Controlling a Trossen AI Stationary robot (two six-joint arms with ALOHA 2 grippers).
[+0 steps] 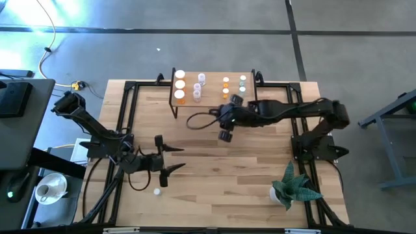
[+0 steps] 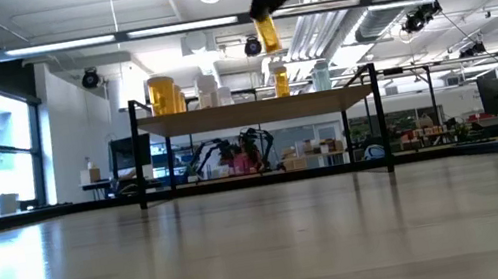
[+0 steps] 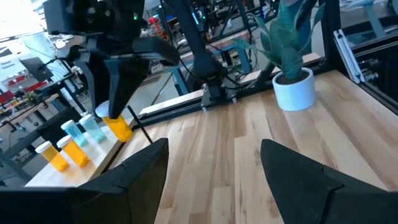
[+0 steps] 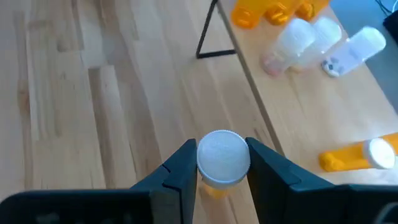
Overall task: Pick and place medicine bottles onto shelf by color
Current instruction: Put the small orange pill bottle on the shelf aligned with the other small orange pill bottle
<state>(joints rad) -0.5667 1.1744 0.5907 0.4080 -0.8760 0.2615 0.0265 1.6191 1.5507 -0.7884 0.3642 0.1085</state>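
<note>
My right gripper is shut on an orange medicine bottle with a white cap, in the air just in front of the shelf's near edge. The bottle also shows in the low view and the left wrist view. The shelf, a light-wood board on black legs, stands at the table's far middle. Orange, clear and pale green bottles stand on it in groups. My left gripper is open and empty over the table's near left. My right gripper pinches the orange bottle at its capped top end between its two fingers. The fingers come from above, pointing down. The bottle hangs below them, slightly tilted, its orange body clear of the table and higher than the shelf board.
A green spiky plant in a white pot stands at the near right. A small white object lies on the table near the left gripper. The orange bottles on the shelf stand upright. Bare wood lies between the arms.
</note>
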